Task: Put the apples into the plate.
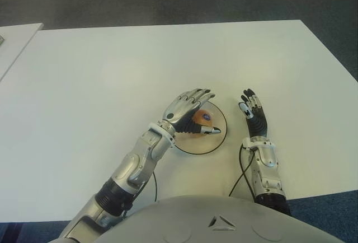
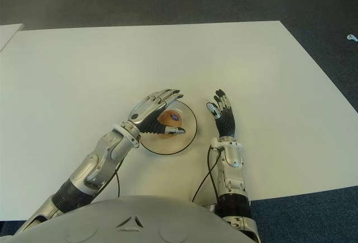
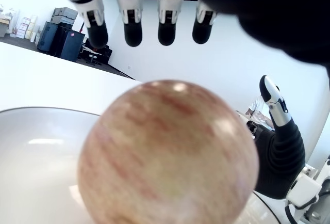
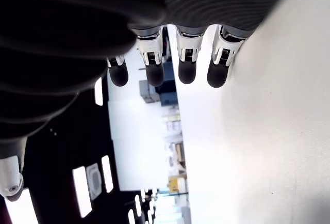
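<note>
One reddish-yellow apple with a blue sticker lies in the round white plate near the table's front middle. My left hand hovers over it, open. In the left wrist view its straight fingers stand clear above the apple, which rests on the plate. The thumb lies beside the apple on its near side. My right hand shows just right of the plate, fingers extended and holding nothing. No other apple is in view.
The white table stretches wide around the plate. A second white surface shows at the far left, beyond a gap. Dark carpet lies past the far edge. A black cable runs along my right forearm.
</note>
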Tool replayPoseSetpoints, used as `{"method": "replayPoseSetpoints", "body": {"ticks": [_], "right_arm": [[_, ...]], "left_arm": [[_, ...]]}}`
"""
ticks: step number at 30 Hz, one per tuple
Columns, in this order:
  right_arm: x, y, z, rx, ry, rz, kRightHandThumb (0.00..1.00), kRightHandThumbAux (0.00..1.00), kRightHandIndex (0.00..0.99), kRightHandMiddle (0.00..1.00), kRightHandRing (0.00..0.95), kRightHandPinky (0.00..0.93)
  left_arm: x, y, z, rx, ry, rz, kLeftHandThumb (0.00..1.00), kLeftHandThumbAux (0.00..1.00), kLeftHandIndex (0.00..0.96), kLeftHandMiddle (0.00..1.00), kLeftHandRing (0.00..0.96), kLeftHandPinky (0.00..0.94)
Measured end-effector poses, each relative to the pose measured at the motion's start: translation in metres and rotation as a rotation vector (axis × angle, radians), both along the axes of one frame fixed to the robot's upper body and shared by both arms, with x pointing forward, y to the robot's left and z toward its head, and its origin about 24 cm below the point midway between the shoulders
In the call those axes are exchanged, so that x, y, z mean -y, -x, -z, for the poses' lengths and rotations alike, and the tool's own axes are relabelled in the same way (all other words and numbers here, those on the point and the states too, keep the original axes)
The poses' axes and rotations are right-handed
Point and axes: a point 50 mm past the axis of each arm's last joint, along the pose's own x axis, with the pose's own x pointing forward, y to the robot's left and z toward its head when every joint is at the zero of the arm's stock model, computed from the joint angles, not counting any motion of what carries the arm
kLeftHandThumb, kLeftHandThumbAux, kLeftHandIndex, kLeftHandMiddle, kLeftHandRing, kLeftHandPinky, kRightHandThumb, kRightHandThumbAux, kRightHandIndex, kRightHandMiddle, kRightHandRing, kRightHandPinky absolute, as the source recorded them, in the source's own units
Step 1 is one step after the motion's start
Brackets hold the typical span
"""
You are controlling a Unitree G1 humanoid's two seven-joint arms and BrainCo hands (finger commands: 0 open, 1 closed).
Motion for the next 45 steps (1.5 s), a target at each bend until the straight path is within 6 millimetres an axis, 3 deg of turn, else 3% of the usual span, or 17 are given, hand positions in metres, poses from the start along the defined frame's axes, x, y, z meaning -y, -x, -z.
{"method": "replayPoseSetpoints", "body": {"ticks": [5, 10, 20, 27, 31, 39, 40, 45], "right_arm": [[0.0, 0.0, 0.0, 0.001, -0.021, 0.001, 0.1, 0.505, 0.014, 0.003, 0.0, 0.0], [0.001, 0.0, 0.0, 0.006, -0.052, -0.003, 0.117, 0.492, 0.017, 0.0, 0.0, 0.0], [0.002, 0.001, 0.001, 0.006, -0.075, -0.013, 0.126, 0.471, 0.029, 0.0, 0.0, 0.0], [0.003, 0.001, 0.002, 0.004, -0.078, -0.019, 0.123, 0.475, 0.027, 0.0, 0.0, 0.0], [0.002, 0.001, 0.001, 0.009, -0.077, -0.023, 0.12, 0.472, 0.024, 0.0, 0.0, 0.0], [0.002, 0.005, -0.002, 0.021, -0.067, -0.033, 0.107, 0.494, 0.008, 0.0, 0.0, 0.0], [0.0, 0.008, -0.002, 0.017, -0.056, -0.041, 0.108, 0.499, 0.007, 0.0, 0.0, 0.0], [0.001, 0.011, -0.004, 0.044, -0.001, -0.095, 0.114, 0.524, 0.003, 0.0, 0.0, 0.0]], "left_arm": [[-0.016, -0.009, -0.006, -0.016, 0.062, -0.092, 0.108, 0.266, 0.0, 0.0, 0.0, 0.012], [-0.04, -0.014, -0.012, -0.029, 0.259, -0.25, 0.117, 0.285, 0.009, 0.0, 0.0, 0.029], [-0.075, 0.005, 0.008, -0.067, 0.607, -0.474, 0.12, 0.374, 0.068, 0.027, 0.015, 0.045], [-0.086, 0.012, 0.027, -0.082, 0.769, -0.55, 0.099, 0.46, 0.126, 0.052, 0.021, 0.016], [-0.092, 0.015, 0.041, -0.081, 0.835, -0.591, 0.073, 0.485, 0.154, 0.083, 0.051, 0.074], [-0.099, 0.024, 0.063, -0.084, 0.973, -0.621, 0.053, 0.476, 0.22, 0.145, 0.12, 0.145], [-0.1, 0.032, 0.073, -0.099, 1.012, -0.642, 0.054, 0.469, 0.219, 0.144, 0.119, 0.143], [-0.097, 0.037, 0.082, -0.131, 1.094, -0.656, 0.061, 0.461, 0.22, 0.139, 0.114, 0.145]]}}
